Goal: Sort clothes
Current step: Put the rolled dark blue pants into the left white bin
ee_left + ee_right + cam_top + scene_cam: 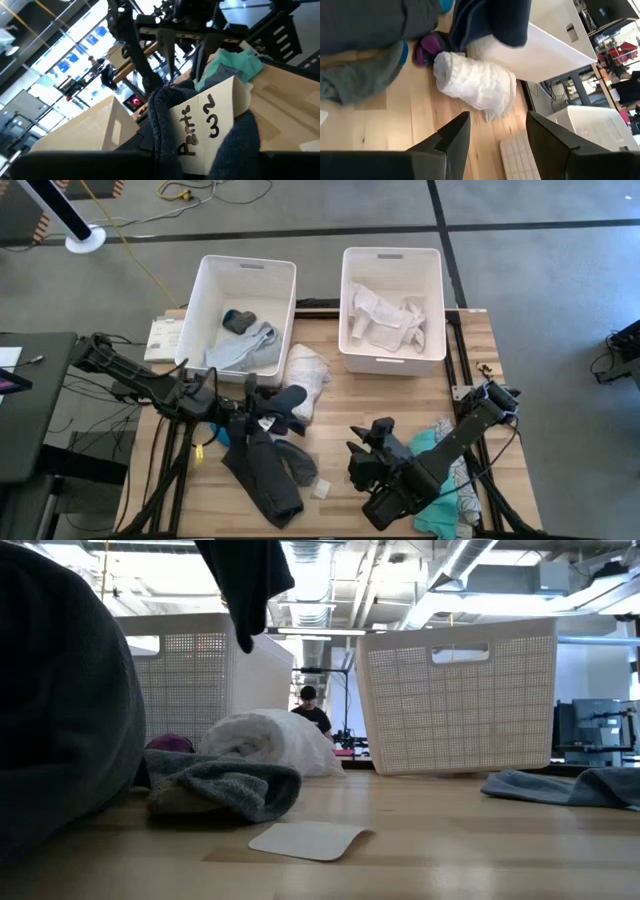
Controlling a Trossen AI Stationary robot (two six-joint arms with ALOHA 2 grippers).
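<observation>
The wooden desk (330,395) carries two white bins at its far edge. Just in front of the left bin's (245,315) near side, the left gripper (262,418) has its jaws closed on dark pants (262,470) tagged with a card (207,125); lift them clear of the pile before swinging over the rim. To the right, the right gripper (495,137) waits, jaws open and empty.

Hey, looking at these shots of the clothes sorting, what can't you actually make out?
- Left gripper: high view, fingers buried in the dark garment it holds.
- Teal garment: high view, the right arm covers most of it.
- Left bin contents: low view, the wall hides them.
- Paper tag: left wrist view, fabric hides its lower end.
</observation>
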